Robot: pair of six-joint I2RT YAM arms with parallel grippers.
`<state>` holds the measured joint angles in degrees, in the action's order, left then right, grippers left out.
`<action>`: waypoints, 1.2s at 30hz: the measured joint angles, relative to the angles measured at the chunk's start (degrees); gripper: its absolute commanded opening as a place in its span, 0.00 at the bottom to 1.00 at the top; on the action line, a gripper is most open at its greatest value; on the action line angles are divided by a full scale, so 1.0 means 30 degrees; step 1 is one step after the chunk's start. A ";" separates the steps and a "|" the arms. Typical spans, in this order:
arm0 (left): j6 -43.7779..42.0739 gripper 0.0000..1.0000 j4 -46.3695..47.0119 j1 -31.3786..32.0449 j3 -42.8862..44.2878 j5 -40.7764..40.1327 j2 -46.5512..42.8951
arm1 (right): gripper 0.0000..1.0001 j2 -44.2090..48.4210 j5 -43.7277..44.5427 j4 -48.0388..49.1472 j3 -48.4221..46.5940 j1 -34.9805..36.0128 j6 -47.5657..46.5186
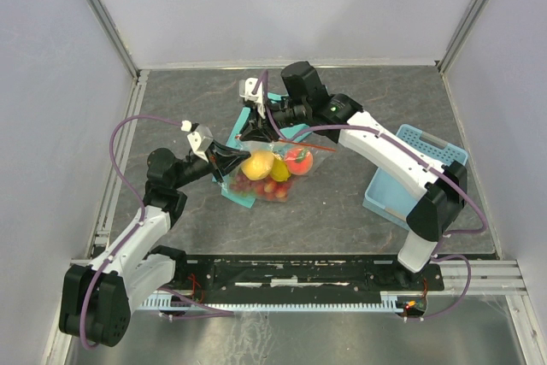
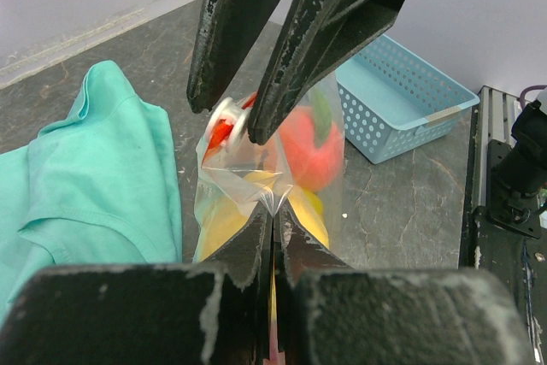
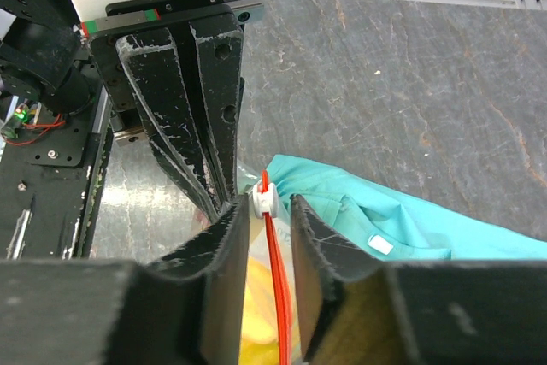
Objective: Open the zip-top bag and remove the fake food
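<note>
The clear zip-top bag [image 1: 293,180] is held up above mid-table, stretched between both grippers. Inside it show a yellow lemon [image 1: 257,165], an orange-pink peach [image 1: 298,161] and red berries [image 1: 265,187]. My left gripper [image 1: 224,160] is shut on a pinch of the bag's plastic [image 2: 273,204] just below the zip slider. My right gripper [image 3: 269,203] comes from the far side with its jaws narrowly apart. The white zip slider [image 3: 263,198] sits between its tips, and the orange-red zip strip [image 3: 275,279] runs back between the fingers. The peach [image 2: 309,147] and lemon [image 2: 222,224] also show in the left wrist view.
A teal cloth [image 1: 292,132] lies under and behind the bag, and is seen again [image 2: 94,177] left of it in the left wrist view. A light blue perforated basket [image 1: 410,168] stands at the right. Grey walls enclose the table on three sides.
</note>
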<state>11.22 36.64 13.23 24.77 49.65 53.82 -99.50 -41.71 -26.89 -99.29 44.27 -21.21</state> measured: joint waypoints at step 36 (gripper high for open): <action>0.0007 0.03 -0.0423 0.0015 -0.0051 -0.0933 -0.0379 | 0.09 0.0058 0.0168 -0.0954 0.0233 -0.0291 -0.0750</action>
<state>11.25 35.38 13.28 24.62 46.85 52.69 -99.33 -41.21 -29.76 -98.59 43.40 -23.46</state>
